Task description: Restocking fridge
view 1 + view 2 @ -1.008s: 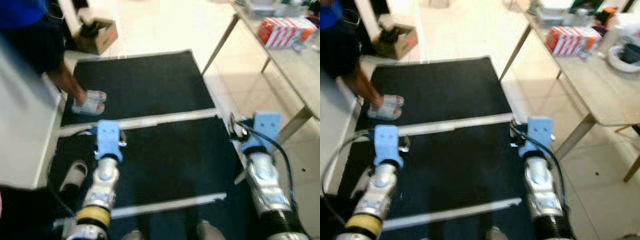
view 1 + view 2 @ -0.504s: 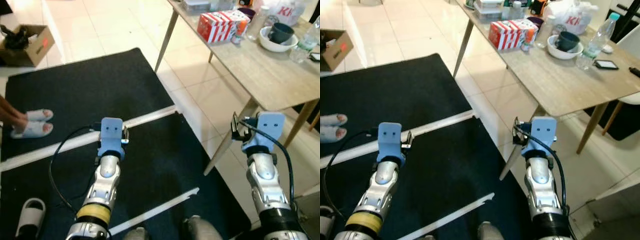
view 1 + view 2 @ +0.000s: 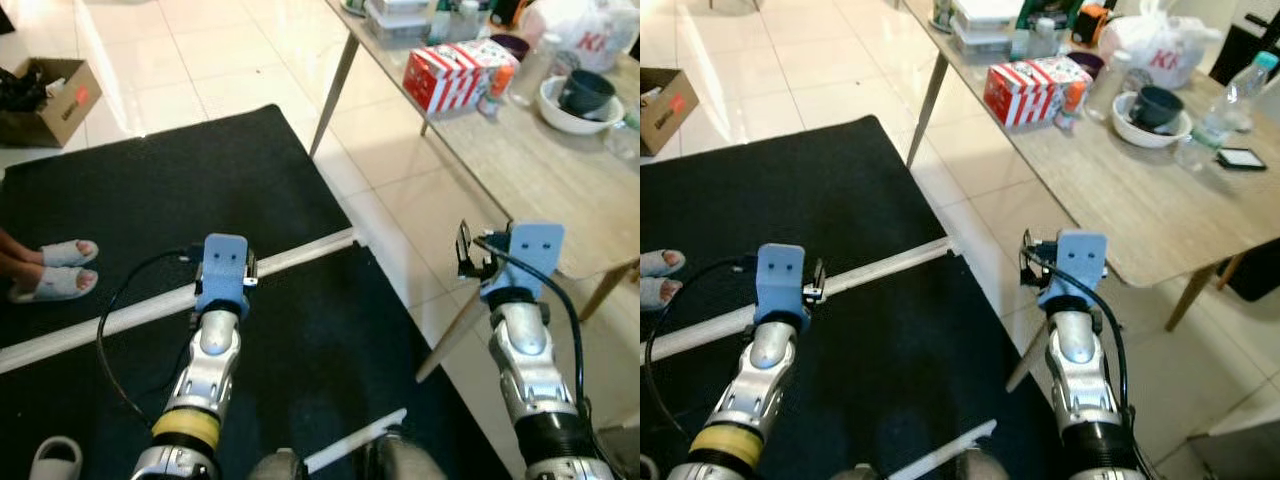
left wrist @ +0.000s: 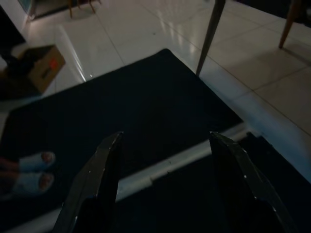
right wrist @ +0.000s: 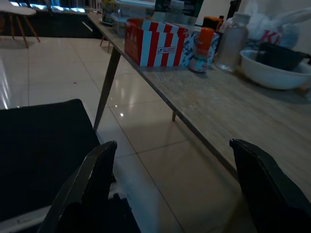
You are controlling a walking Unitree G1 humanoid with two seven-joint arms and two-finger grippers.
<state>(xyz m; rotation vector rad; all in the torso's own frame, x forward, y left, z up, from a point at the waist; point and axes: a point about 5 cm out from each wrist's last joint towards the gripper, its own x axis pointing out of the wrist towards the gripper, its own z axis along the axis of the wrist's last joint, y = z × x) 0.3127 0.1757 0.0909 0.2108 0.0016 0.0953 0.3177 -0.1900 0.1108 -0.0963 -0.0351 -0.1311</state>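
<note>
Two arms: silver metal, both held forward and low, each ending in a blue wrist block.
Left gripper [image 4: 163, 184]: black fingers spread wide apart, holding nothing, above the black mat [image 3: 200, 190].
Right gripper [image 5: 170, 194]: fingers likewise spread and empty, near the table's edge over pale glossy floor tiles [image 3: 380, 130].
Mat: dark, matte, crossed by a white strip [image 3: 150, 305].
Table [image 3: 1140, 200]: light wood-grain top on slanted legs.
Task item: red-and-white striped carton [image 3: 1025, 88] (rectangular, printed) stands on the table, well apart from both grippers.
Beside the carton: small orange-capped bottle [image 3: 1072, 100], white bowl [image 3: 1145, 122] holding a dark cup, clear plastic bottle [image 3: 1230, 90], white bag [image 3: 1160, 40].
Cut off: a person's feet in pale sandals [image 3: 45, 270] at the frame edge; cardboard box [image 3: 45, 95], contents dark and unclear.
</note>
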